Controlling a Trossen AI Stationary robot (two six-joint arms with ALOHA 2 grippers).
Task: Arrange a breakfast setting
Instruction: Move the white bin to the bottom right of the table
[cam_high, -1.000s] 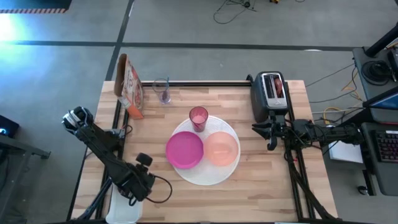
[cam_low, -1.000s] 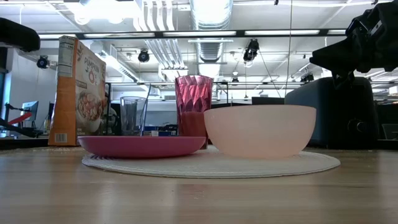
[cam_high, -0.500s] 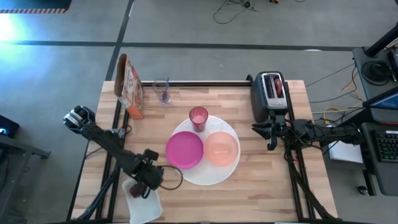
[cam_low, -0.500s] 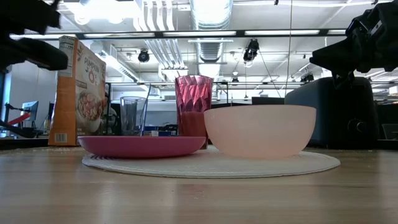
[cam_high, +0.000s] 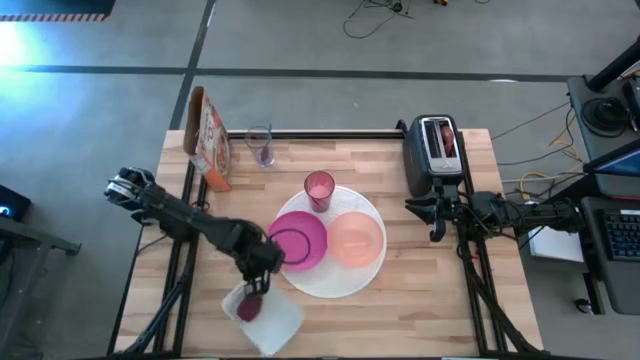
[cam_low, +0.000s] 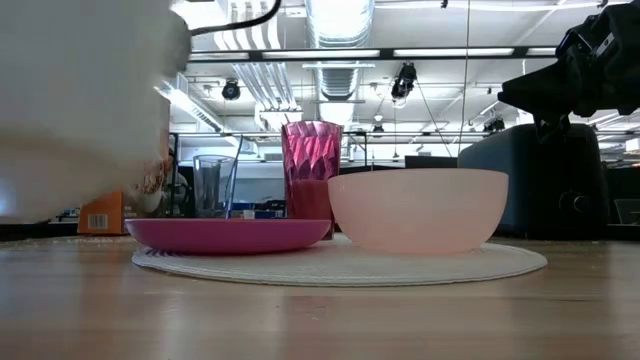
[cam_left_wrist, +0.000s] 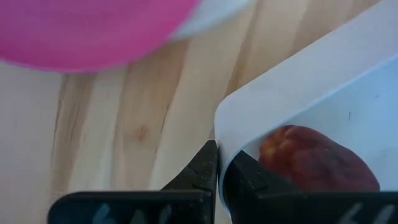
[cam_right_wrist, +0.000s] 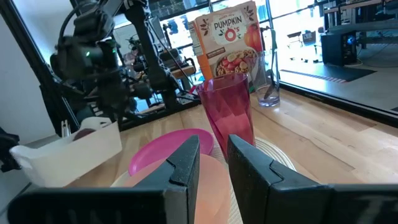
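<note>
Change since a second ago: the left arm has swung from the table's near-left corner toward the middle, carrying a white container (cam_high: 262, 315) that now fills the low view's upper left.
Dark red round fruit (cam_left_wrist: 317, 160): lies inside the white container, near the big round white plate's (cam_high: 335, 280) near-left edge.
Left gripper (cam_high: 255, 283): fingers pinched on the container's wall (one inside, one outside), just beside the magenta plate.
Smaller magenta plate (cam_high: 298, 241): on the white plate's left half.
Pale pink bowl (cam_high: 355, 239): on the white plate's right half, just beside the magenta plate.
Pink tumbler (cam_high: 319, 190): upright at the white plate's far rim.
Clear glass (cam_high: 262, 146): well beyond the white plate, next to a cereal box (cam_high: 208, 138).
Right gripper (cam_high: 436, 218): waits right of the white plate, near a toaster (cam_high: 436, 152); fingers nearly together, holding nothing.
</note>
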